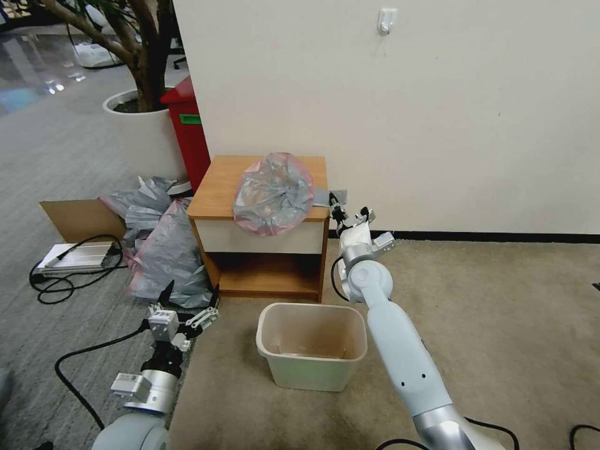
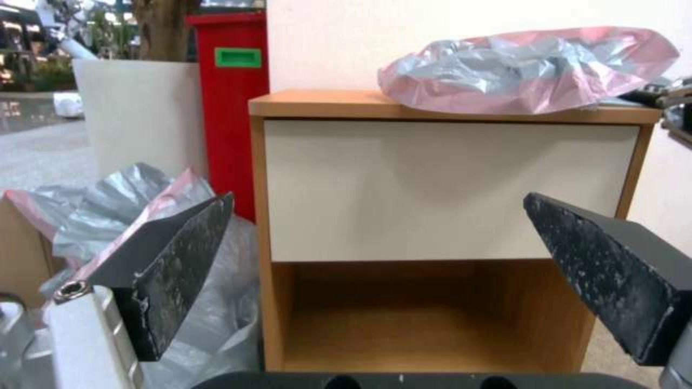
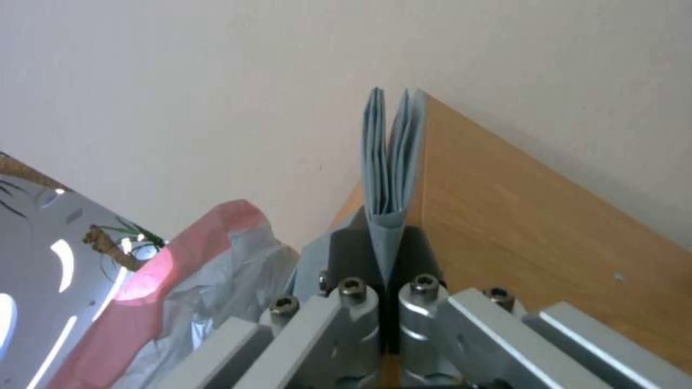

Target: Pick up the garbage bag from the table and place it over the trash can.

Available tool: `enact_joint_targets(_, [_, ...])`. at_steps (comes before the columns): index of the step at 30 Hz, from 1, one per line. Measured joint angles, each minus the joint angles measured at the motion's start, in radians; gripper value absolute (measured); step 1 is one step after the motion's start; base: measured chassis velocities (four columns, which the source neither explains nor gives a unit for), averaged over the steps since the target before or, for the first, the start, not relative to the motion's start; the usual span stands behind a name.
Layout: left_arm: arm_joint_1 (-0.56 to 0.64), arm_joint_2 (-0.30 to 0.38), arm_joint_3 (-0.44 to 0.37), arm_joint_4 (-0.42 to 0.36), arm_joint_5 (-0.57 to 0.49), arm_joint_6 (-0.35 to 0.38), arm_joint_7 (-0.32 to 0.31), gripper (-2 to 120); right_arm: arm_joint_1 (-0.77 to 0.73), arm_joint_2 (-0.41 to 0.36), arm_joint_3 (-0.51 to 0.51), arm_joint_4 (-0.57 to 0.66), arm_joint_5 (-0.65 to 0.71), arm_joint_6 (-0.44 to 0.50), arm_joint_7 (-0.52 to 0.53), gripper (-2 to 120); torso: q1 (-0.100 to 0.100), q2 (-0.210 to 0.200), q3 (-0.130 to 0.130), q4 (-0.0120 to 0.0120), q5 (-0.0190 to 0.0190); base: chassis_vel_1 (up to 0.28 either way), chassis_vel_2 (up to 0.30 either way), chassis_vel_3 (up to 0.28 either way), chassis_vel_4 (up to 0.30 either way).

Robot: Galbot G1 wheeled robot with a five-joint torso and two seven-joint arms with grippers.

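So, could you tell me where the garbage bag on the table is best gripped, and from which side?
Probably the flat folded grey flap jutting past the table's right edge, approached from the right, level with the top; the rest of the garbage bag is a low crumpled heap. The right tool is shut on that flap; the left tool hangs open.

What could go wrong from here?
The right gripper is shut on a folded grey flap of the pink-rimmed garbage bag at the table edge. The bag overhangs the table front and could slide off. The left gripper hangs open beside the table.
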Motion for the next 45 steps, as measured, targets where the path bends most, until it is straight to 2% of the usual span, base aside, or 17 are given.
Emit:
enact_joint_targets(5, [-0.002,0.0,-0.002,-0.003,-0.001,-0.001,-0.002,100,-0.022,-0.029,-0.023,0.057,0.006,0.002,0.033,0,0.0,0.0,0.0,0.0,0.0,0.0,0.0,0.0,0.0])
enact_joint_targets(8, [-0.002,-0.003,-0.003,-0.004,-0.002,-0.003,-0.003,100,-0.069,-0.077,-0.061,0.168,0.01,-0.015,0.11,0,0.0,0.0,0.0,0.0,0.0001,0.0,0.0,0.0,0.0])
enact_joint_targets(9, [-0.002,-0.003,-0.003,-0.004,-0.002,-0.003,-0.003,100,-0.069,-0.077,-0.061,0.168,0.01,-0.015,0.11,0,0.0,0.0,0.0,0.0,0.0001,0.0,0.0,0.0,0.0])
enact_joint_targets(10, [-0.002,-0.005,-0.004,-0.004,-0.002,-0.004,-0.003,100,-0.085,-0.093,-0.076,0.21,0.009,-0.029,0.144,0,0.0,0.0,0.0,-0.0001,0.0001,0.0,0.0,0.0,0.0])
enact_joint_targets(12, [-0.002,-0.009,-0.007,-0.005,-0.003,-0.005,-0.005,100,-0.126,-0.133,-0.112,0.325,0.005,-0.063,0.279,0,0.0,0.0,0.0,0.0001,0.0,0.0,0.0,0.0,0.0])
enact_joint_targets(13, [-0.002,-0.009,-0.007,-0.005,-0.003,-0.005,-0.005,100,-0.126,-0.133,-0.112,0.325,0.005,-0.063,0.279,0,0.0,0.0,0.0,0.0001,0.0,0.0,0.0,0.0,0.0])
enact_joint_targets(16, [-0.003,-0.011,-0.015,-0.015,-0.014,-0.006,-0.009,100,-0.175,-0.186,-0.17,0.454,-0.002,-0.098,0.456,0,0.0,0.0,0.0,0.0,0.0001,0.0,0.0,0.0,0.0])
enact_joint_targets(17, [-0.003,-0.011,-0.015,-0.015,-0.014,-0.006,-0.009,100,-0.175,-0.186,-0.17,0.454,-0.002,-0.098,0.456,0,0.0,0.0,0.0,0.0,0.0001,0.0,0.0,0.0,0.0])
enact_joint_targets(21, [-0.003,-0.01,-0.035,-0.048,-0.062,-0.005,-0.025,100,-0.242,-0.26,-0.282,0.61,-0.017,-0.122,0.698,0,0.0,0.0,0.0,0.0,0.0001,0.0,0.0,0.0,0.0])
enact_joint_targets(22, [-0.003,-0.01,-0.035,-0.048,-0.062,-0.005,-0.025,100,-0.242,-0.26,-0.282,0.61,-0.017,-0.122,0.698,0,0.0,0.0,0.0,0.0,0.0001,0.0,0.0,0.0,0.0])
enact_joint_targets(25, [0.0,-0.01,-0.044,-0.056,-0.066,-0.003,-0.031,100,-0.311,-0.311,-0.375,0.686,-0.067,-0.135,0.809,0,0.0,0.0,0.0,0.0001,0.0,0.0,0.0,0.0,0.0])
enact_joint_targets(29, [0.003,-0.016,-0.043,-0.058,-0.066,-0.002,-0.032,100,-0.395,-0.35,-0.438,0.702,-0.147,-0.135,0.839,0,0.0,0.0,0.0,-0.0001,0.0001,0.0,0.0,0.0,0.0])
enact_joint_targets(33, [0.001,-0.023,-0.032,-0.051,-0.063,0.0,-0.032,100,-0.454,-0.352,-0.458,0.682,-0.211,-0.121,0.834,0,0.0,0.0,0.0,-0.0001,0.0,0.0,0.0,0.0,0.0])
enact_joint_targets(40, [-0.001,-0.031,-0.019,-0.046,-0.057,0.0,-0.032,100,-0.479,-0.35,-0.468,0.674,-0.236,-0.131,0.844,0,0.0,0.0,0.0,0.0,0.0001,0.0,0.0,0.0,0.0])
enact_joint_targets(45, [-0.002,-0.03,-0.017,-0.043,-0.055,0.001,-0.032,100,-0.489,-0.383,-0.458,0.686,-0.233,-0.196,0.835,0,0.0,0.0,0.0,0.0,0.0,0.0,0.0,0.0,0.0])
